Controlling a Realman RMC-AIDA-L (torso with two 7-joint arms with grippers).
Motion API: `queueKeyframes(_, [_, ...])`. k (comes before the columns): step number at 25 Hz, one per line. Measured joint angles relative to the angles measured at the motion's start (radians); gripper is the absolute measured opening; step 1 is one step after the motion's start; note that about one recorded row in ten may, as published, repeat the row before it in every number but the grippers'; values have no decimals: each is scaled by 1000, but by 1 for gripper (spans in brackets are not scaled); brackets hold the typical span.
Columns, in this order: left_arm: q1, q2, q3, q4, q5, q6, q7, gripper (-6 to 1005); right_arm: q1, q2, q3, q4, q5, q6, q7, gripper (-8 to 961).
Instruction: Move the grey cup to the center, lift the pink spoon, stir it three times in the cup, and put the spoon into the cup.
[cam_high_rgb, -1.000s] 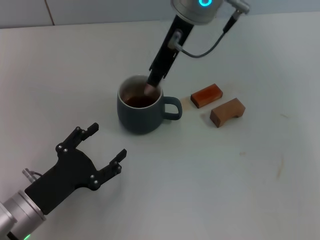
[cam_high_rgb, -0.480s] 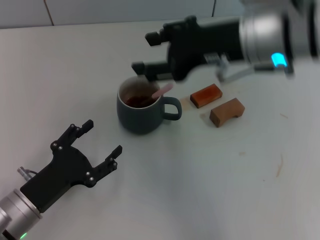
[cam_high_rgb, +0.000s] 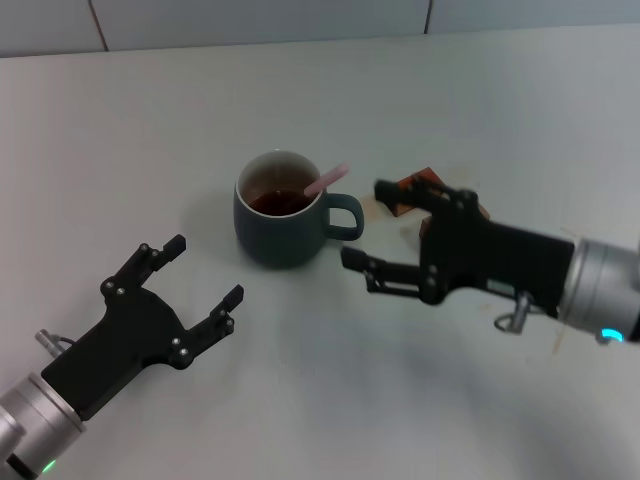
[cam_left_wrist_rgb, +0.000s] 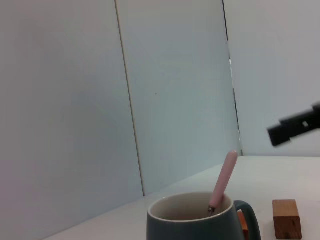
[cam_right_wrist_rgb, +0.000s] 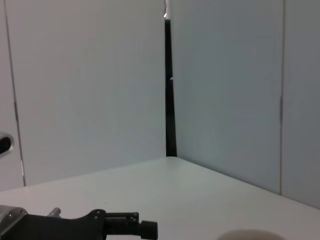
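Observation:
The grey cup (cam_high_rgb: 280, 225) stands mid-table with its handle toward the right; it also shows low in the left wrist view (cam_left_wrist_rgb: 197, 224). The pink spoon (cam_high_rgb: 327, 180) rests inside it, its pink handle (cam_left_wrist_rgb: 224, 179) leaning out over the rim on the handle side. My right gripper (cam_high_rgb: 365, 223) is open just right of the cup's handle, holding nothing. My left gripper (cam_high_rgb: 204, 270) is open too, low at the front left, a short way from the cup.
A reddish wooden block (cam_high_rgb: 412, 183) peeks out behind the right gripper's fingers, right of the cup. In the left wrist view a brown block (cam_left_wrist_rgb: 286, 220) stands beside the cup. A white wall runs along the table's far edge.
The right gripper let go of the spoon, left it leaning in the cup, and swung from above the cup sideways to just right of its handle. The left gripper barely shifted.

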Motion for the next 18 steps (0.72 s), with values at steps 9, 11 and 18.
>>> queueKeyframes(9, [-16, -4, 5, -4, 5, -29, -2, 847, 140, 1, 15, 483, 271, -115, -363, 844])
queueKeyframes(11, [-50, -8, 43, -9, 5, -77, -8, 847, 169, 2, 15, 542, 300, -113, -391, 844])
queueKeyframes(18, [-61, -9, 46, -20, 5, -98, -13, 847, 205, 3, 12, 590, 312, -97, -400, 845])
